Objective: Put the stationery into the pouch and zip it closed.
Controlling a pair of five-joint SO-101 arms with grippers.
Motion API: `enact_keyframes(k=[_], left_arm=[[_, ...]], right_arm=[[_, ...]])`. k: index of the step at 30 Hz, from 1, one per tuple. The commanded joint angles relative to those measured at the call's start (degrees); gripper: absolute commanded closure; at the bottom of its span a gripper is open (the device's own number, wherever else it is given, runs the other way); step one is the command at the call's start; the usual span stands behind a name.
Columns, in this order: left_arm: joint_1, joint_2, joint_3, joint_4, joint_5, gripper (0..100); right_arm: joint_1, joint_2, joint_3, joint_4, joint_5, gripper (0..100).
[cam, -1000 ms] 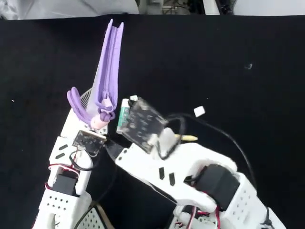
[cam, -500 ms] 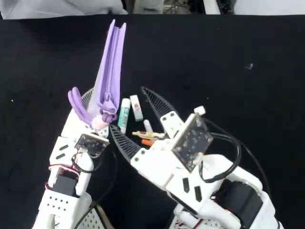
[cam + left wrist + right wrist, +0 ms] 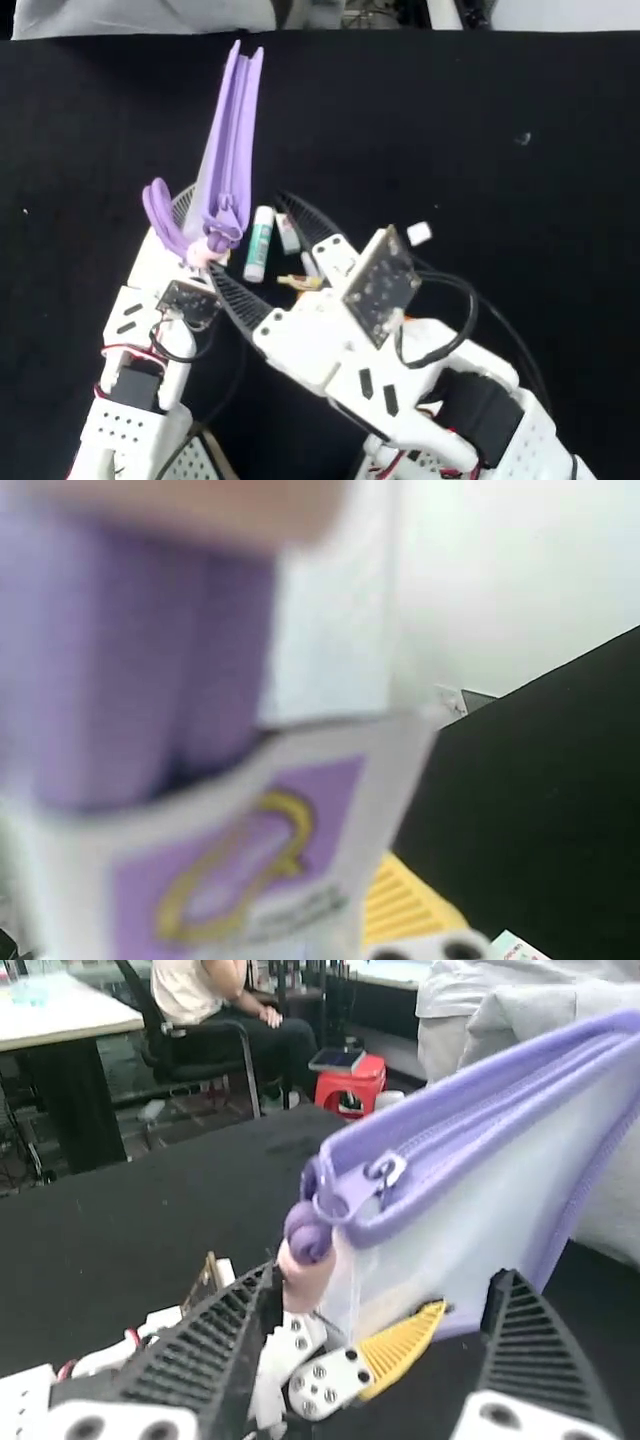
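While the left gripper is clamping the purple pouch by its lower corner and holding it upright over the tabletop, the right gripper is sitting wide open with nothing in it, hovering over the glue stick and small pens lying just beside the pouch. I'm guessing the pouch is going to be light and floppy (thin see-through sides, probably buckling under any push), so the zipper tab or the stiffer zipper edge is looking like the place to grab. The glue stick is looking rigid but likely rolling easily.
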Motion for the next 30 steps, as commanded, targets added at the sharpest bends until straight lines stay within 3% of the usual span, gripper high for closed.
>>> enact_keyframes(k=[1,7,13,19,30], left_arm=[[1.1,-0.4,1.2,-0.1,0.6,97],[1.1,-0.4,1.2,0.1,0.6,97],[1.1,-0.4,1.2,0.1,0.6,97],[0.9,-0.4,1.2,0.1,0.4,97],[0.7,-0.4,1.2,0.2,0.4,97]], right_arm=[[-0.5,-0.4,-0.5,-4.7,-0.5,67.0],[-0.5,-0.4,5.0,-14.2,-2.8,67.0],[-0.1,-0.9,7.8,-14.4,-3.0,71.3],[5.9,-0.9,4.3,-9.8,-2.8,90.3],[13.7,-1.0,-10.2,5.4,4.7,98.7]])
